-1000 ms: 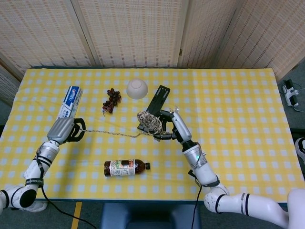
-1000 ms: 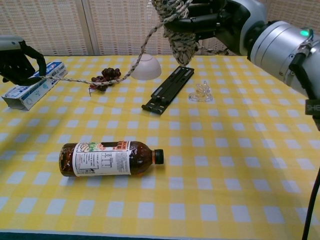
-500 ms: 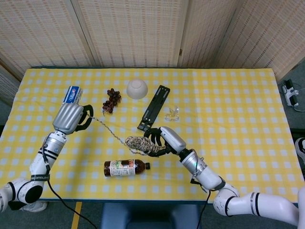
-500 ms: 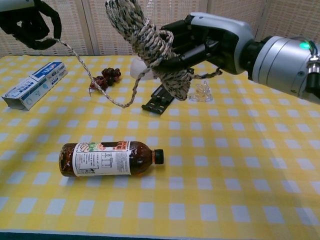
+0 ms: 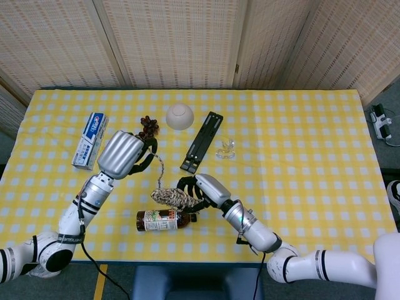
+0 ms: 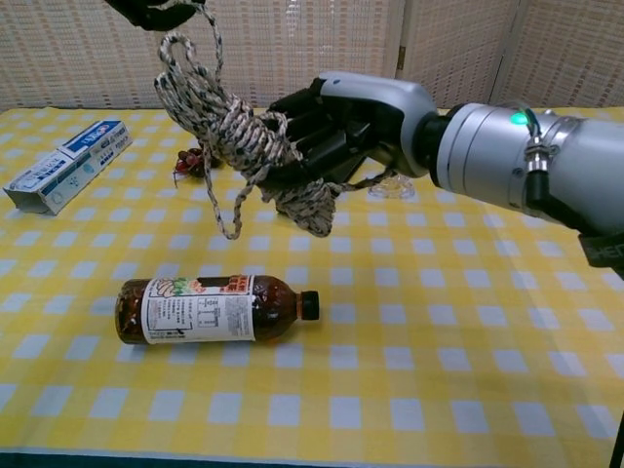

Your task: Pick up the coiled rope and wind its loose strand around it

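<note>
Two hands are in view, working one coiled rope (image 6: 255, 156) above the yellow checked table (image 5: 300, 137). The right hand (image 5: 201, 188) has its dark fingers (image 6: 310, 127) clamped around the coil, holding it in the air over the near middle of the table, just above the bottle. The left hand (image 5: 124, 154) is raised to the coil's left with its fingers curled in on the loose strand (image 5: 160, 169), which runs from that hand down to the coil; in the chest view one loop of the strand hangs slack below the coil.

On the table lie one brown bottle (image 6: 210, 308) on its side, capped and labelled, its cap pointing right; whether anything is inside cannot be told. There is one blue-and-white toothpaste box (image 5: 90, 131) near the left edge, closed. One white bowl (image 5: 180, 116) sits upside down toward the far side, with one bunch of dark grapes (image 5: 147, 124) beside it on the left. One black flat bracket (image 5: 202, 142) lies right of the bowl, and one small clear plastic piece (image 5: 226, 149) sits just right of the bracket.
</note>
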Controlling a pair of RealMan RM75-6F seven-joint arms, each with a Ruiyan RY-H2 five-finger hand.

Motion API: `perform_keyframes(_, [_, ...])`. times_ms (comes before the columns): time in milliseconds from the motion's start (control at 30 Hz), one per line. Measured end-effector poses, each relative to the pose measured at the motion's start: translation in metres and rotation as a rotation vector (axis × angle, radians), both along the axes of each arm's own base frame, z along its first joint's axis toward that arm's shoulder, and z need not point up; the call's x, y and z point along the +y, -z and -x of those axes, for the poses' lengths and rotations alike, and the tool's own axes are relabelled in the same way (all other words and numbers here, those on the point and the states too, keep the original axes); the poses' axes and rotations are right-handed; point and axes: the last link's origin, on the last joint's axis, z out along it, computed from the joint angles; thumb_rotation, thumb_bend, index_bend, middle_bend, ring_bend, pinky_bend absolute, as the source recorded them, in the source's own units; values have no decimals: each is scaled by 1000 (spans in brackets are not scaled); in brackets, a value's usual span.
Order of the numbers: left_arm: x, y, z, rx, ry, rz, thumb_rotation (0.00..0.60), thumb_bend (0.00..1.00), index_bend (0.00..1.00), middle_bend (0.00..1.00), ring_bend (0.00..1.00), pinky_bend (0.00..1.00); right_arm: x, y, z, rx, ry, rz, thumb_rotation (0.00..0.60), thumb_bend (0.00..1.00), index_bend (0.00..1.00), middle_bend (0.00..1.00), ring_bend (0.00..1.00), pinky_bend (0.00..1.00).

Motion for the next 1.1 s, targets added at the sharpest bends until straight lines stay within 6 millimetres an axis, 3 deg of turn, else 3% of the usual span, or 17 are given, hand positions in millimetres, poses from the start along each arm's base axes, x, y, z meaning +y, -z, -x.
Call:
perform_keyframes(200, [-9, 8, -21, -24, 50, 31, 600, 570, 646, 903, 813, 756, 0, 15, -14, 12, 34, -50, 600, 722, 983, 796, 857, 729])
perform_keyframes(433, [-17, 10, -21, -67, 50, 63, 600, 572, 649, 904, 813, 756, -5, 28, -23, 3, 134, -93, 600, 722, 983, 796, 852, 729])
perform_keyframes(733, [-36, 9, -3, -129, 48, 105, 600, 578, 652, 904, 814, 756, -19, 42, -37, -87, 329, -100, 600, 722, 983, 797, 858, 732])
perform_keyframes(1100, [-55, 10, 34, -170, -9, 145, 600, 580, 654, 904, 812, 756, -30, 45, -50, -350, 505, -60, 600, 722, 990, 802, 858, 740])
